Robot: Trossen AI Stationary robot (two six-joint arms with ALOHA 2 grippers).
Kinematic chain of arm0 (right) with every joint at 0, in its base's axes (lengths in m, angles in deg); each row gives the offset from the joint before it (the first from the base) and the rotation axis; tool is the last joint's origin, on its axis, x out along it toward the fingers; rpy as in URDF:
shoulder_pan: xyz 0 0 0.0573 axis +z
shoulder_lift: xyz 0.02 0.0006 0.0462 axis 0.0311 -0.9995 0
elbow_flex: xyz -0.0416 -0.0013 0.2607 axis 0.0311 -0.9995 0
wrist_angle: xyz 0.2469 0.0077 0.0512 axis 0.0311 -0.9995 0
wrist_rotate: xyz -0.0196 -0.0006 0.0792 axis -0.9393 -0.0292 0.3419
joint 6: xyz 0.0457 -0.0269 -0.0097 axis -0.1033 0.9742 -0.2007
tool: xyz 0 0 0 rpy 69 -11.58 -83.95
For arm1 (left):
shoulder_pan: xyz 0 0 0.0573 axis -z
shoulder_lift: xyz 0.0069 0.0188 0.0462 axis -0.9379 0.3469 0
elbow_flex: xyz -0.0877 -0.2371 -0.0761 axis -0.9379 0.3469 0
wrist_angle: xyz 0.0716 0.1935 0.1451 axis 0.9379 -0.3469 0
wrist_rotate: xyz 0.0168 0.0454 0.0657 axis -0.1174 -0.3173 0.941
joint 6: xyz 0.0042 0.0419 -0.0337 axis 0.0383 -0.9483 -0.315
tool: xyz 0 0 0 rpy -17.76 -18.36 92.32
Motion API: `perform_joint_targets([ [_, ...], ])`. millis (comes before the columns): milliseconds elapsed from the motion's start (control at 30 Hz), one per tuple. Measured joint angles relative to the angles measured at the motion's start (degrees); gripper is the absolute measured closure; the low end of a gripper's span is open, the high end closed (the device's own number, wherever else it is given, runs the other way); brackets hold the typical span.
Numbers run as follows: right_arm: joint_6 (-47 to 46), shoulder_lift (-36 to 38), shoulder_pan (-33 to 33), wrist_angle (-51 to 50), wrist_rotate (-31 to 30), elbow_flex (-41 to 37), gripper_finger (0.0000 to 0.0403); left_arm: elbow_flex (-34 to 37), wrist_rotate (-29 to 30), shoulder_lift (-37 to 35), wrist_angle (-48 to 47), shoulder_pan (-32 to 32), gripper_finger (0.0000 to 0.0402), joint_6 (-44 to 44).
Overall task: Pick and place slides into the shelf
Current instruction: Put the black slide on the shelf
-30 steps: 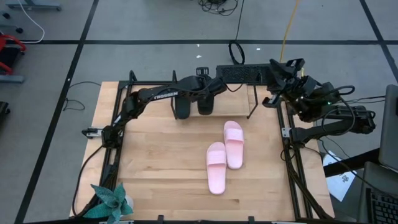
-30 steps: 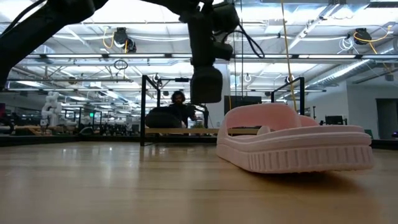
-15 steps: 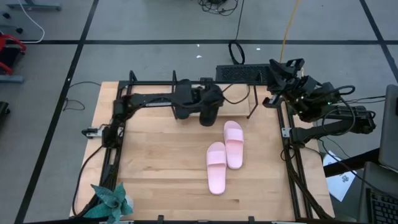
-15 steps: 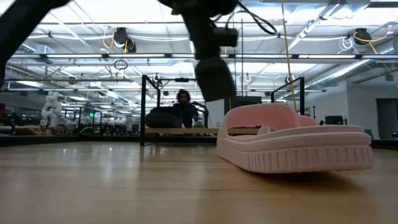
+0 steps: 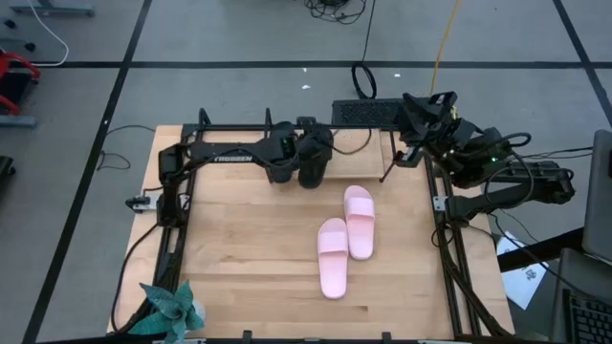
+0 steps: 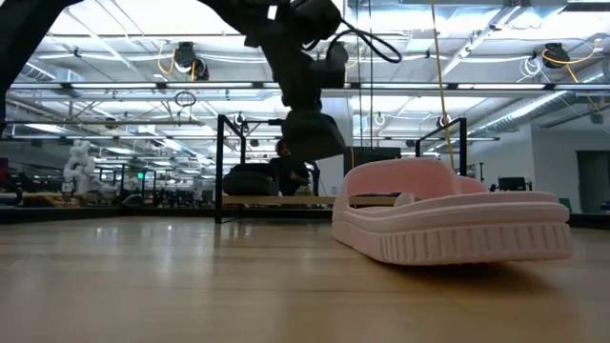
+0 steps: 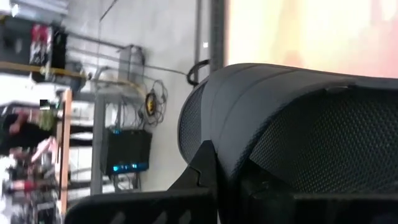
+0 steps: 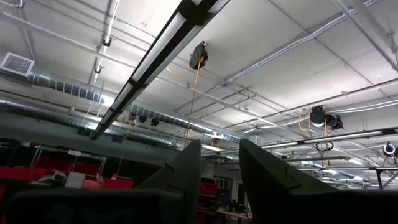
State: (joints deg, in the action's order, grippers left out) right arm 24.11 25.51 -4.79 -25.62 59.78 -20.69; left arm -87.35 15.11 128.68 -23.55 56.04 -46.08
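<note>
My left gripper [image 5: 304,149] reaches over the table's far side and is shut on a matte black slide [image 5: 312,170], which hangs in the air in the low view [image 6: 312,134]. A second black slide [image 5: 279,166] rests sole-down on the shelf's wooden board [image 6: 286,201], seen in the low view [image 6: 250,179]. Two pale pink slides [image 5: 360,221] [image 5: 333,256] lie sole-down mid-table. My right gripper [image 5: 411,103] waits at the far right corner, pointing up, fingers apart [image 8: 221,146]. My left gripper comes at the black slide from above. The slide's smooth strap [image 7: 261,87] and textured footbed [image 7: 336,149] fill the left wrist view and hide the place of contact. The slide is lifted clear, tilted, at about the height of the shelf's uprights.
A black shelf upright [image 5: 388,158] stands just left of the held slide. One pink slide [image 6: 448,224] looms close in the low view. A potted plant [image 5: 172,311] sits at the near left corner. A person [image 6: 282,164] shows behind the shelf. Bare wood lies left of the pink slides.
My left gripper carried the black slide a little toward the table's right and near edge, then back left toward the shelf. The slide hung upright a second ago and has now tipped to a slant. My right arm shifted slightly toward the table's left.
</note>
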Motion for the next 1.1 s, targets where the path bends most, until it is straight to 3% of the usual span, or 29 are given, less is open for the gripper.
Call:
perform_joint_targets([
  [1100,2.0,-1.5,0.0,3.5,0.1,0.0,0.0305,0.0,0.6,7.5,1.4,-7.2,0.0402,0.6],
])
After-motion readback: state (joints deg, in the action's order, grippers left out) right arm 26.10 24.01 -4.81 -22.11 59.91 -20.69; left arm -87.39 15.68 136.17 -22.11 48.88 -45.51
